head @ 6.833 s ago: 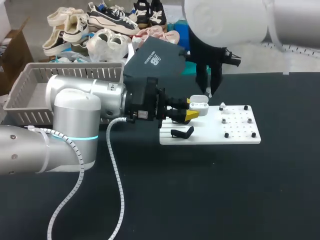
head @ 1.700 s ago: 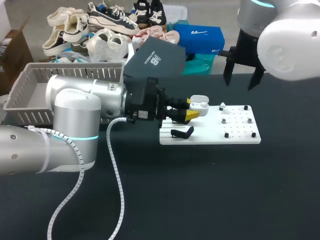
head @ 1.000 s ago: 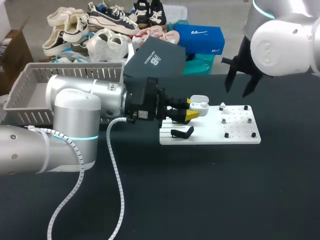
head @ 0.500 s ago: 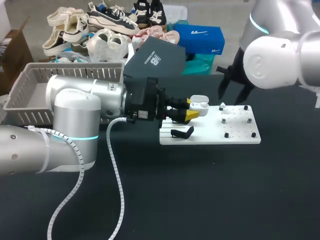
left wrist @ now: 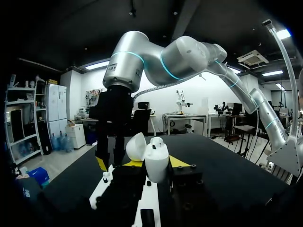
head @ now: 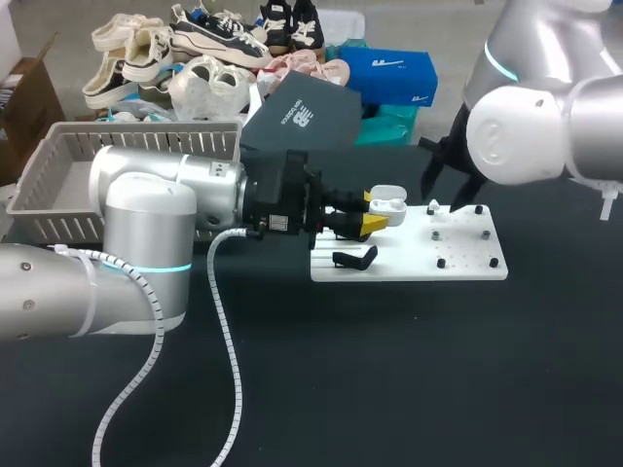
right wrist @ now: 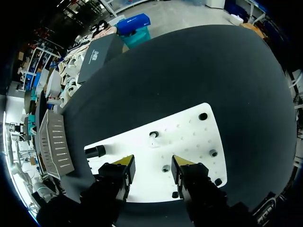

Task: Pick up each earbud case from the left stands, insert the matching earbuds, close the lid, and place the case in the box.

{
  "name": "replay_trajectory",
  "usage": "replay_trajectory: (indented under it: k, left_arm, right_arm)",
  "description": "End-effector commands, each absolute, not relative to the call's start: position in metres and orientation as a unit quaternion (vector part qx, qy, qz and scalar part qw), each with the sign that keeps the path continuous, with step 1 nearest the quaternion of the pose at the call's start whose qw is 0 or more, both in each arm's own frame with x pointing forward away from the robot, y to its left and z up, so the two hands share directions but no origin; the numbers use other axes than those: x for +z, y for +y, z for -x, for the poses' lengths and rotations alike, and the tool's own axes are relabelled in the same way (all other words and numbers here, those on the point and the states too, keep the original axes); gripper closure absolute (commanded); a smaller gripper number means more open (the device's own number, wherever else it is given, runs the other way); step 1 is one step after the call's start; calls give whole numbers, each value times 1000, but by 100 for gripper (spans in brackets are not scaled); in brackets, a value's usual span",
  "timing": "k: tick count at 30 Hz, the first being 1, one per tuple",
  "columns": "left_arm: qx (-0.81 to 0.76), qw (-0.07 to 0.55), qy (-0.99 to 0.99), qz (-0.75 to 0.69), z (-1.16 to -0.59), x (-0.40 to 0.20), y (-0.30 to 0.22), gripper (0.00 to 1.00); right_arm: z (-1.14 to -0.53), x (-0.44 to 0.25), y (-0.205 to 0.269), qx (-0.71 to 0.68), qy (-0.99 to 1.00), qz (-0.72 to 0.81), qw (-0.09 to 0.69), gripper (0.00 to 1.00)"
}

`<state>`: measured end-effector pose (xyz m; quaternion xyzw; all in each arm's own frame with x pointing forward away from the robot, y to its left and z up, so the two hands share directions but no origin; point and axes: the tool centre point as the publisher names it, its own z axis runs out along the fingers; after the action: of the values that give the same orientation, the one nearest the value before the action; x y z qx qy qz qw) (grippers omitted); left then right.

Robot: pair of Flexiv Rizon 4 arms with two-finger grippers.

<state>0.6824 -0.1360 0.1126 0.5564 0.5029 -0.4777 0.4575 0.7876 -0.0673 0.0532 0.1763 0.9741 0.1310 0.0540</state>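
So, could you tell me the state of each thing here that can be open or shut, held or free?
white case: lid open, held in the left jaws.
left jaws: shut on the white case.
right jaws: open, holding nothing, over the white earbud.
white earbud: standing free on the white board.
black case stand: empty, resting on the white board, not held.

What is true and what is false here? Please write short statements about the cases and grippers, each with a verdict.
The white case is open. True.
The right gripper holds an earbud. False: its fingers are open and empty, over the white board.
A black case stand lies on the white board. True.
The white case sits in the grey basket. False: the left gripper's fingers hold it by the board, away from the basket.
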Motion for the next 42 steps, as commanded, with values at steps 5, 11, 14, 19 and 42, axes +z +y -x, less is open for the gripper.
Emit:
replay_trajectory:
  k: [5,11,14,19,42]
  left_arm:
    - [-479,457,502,-557,-684,112,-136,100]
    - [-479,457,502,-557,-684,112,-136,100]
    - [-479,457,502,-557,-684,112,-136,100]
    - [-479,457,502,-557,-684,112,-136,100]
    - [-479,457,502,-557,-684,112,-136,100]
  right_arm:
    - [-797,44,-68,138,971,-188,58,56]
    - [-797,40,-69,143,969,-193,56,56]
    - [-797,38,-69,145,969,-193,54,56]
    - [-798,36,-66,149,969,-191,50,56]
    - [-804,28,-64,154,968,-194,46,64]
